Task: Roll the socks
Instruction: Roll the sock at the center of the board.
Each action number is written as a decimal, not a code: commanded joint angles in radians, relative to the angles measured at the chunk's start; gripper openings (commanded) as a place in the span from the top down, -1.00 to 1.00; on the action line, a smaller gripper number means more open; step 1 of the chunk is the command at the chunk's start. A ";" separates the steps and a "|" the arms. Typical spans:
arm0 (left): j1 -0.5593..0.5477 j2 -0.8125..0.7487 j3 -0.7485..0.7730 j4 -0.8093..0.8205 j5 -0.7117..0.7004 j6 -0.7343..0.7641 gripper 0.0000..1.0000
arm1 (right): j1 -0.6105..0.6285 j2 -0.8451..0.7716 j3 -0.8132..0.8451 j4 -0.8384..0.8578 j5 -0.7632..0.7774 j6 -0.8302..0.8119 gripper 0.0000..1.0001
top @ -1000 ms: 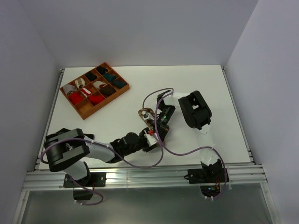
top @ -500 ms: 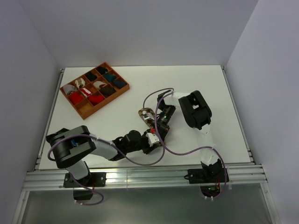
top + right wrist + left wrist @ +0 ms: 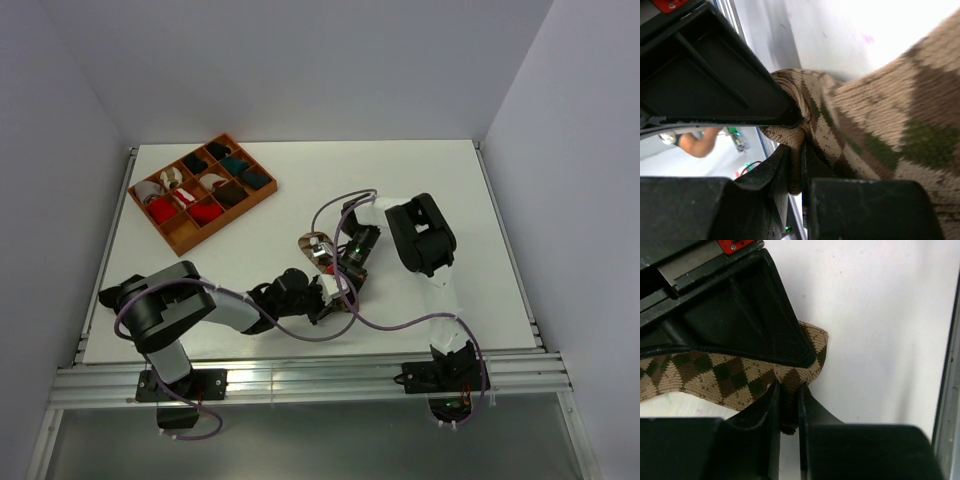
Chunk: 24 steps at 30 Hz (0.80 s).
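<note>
A tan-and-dark-brown argyle sock lies on the white table between my two arms. In the left wrist view the sock stretches off to the left, and my left gripper is shut on a fold at its edge. In the right wrist view the sock fills the right side, and my right gripper is shut on a bunched bit of its edge. The two grippers meet almost tip to tip, left gripper and right gripper. Each wrist view shows the other gripper's black finger just above the pinched spot.
A brown compartment tray holding several sock rolls in red, black, teal and white sits at the back left. Purple cables loop over the table by the grippers. The table's metal front rail runs close to the sock.
My left arm has lowered to the sock and its jaws have closed on the sock's edge. The right gripper has stayed shut on the sock, shifting slightly.
</note>
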 commanded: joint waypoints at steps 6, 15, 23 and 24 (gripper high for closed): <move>0.045 0.119 0.184 -0.267 0.143 -0.124 0.99 | -0.003 -0.152 -0.140 0.320 0.182 0.160 0.50; 0.100 0.230 0.327 -0.440 0.339 -0.238 0.99 | -0.078 -0.428 -0.251 0.527 0.221 0.297 -0.04; 0.136 0.236 0.330 -0.466 0.431 -0.302 0.99 | -0.201 -0.648 -0.369 0.675 0.313 0.395 -0.10; 0.137 0.235 0.330 -0.464 0.438 -0.314 0.99 | -0.210 -0.666 -0.381 0.682 0.312 0.395 -0.10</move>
